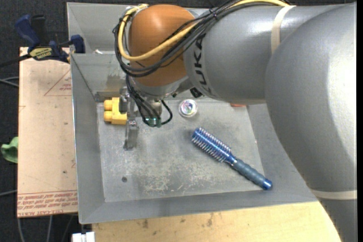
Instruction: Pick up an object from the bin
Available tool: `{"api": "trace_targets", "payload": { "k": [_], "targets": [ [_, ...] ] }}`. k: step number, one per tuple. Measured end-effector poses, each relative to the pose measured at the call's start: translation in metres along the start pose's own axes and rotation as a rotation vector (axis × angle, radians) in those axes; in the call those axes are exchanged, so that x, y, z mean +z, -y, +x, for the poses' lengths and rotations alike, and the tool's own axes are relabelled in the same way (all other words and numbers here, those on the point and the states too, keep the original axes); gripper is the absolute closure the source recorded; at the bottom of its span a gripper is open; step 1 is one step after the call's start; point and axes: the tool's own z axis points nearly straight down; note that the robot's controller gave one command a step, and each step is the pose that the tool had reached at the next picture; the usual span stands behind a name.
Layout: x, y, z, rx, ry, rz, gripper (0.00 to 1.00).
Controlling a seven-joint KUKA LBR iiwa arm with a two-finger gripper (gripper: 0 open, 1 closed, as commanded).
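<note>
At least four loose things are lying on the floor of the grey bin [170, 178].

Camera view, contents:
- A yellow plastic block [115, 111] is sitting at the far left, close against the foot of the left wall.
- A small round shiny disc [188, 108] is lying towards the far middle.
- A blue hairbrush [229, 158] is lying slantwise at the near right, well apart from the block and the disc.
- An orange-red thing is showing partly from behind the arm at the far right.

Camera view, risks:
- The fingers [131, 134] are pointing down at bare floor just right of the yellow block, a little to its near side. A lift from that spot is likely coming up empty.
- The block is sitting so close to the sloping wall that a shift to the left is risking a strike on the wall. It could also shove the block deeper into the corner instead of straddling it.
- The tips are appearing to be at or very near the floor, so sideways travel at that height is risking a scrape.
- The orange wrist cover [156, 42] is hanging over this far-left corner and hiding part of the block's surroundings.

Camera view, fingers:
- They are showing as one narrow grey strip with no gap to be seen, so they are reading as drawn together.
- Nothing is showing between them, so they are holding nothing.
- They are standing just beside the yellow block; whether they are touching it cannot be told.
- The disc and the hairbrush are lying clear of them.
</note>
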Motion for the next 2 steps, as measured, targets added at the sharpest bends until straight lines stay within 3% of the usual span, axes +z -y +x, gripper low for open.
{"api": "trace_targets", "payload": {
  "k": [1,2],
  "targets": [
    [0.079,-0.005,-0.060,-0.230,0.006,0.000,0.00],
    [0.100,0.011,-0.067,-0.281,0.017,-0.003,0.00]
  ]
}}
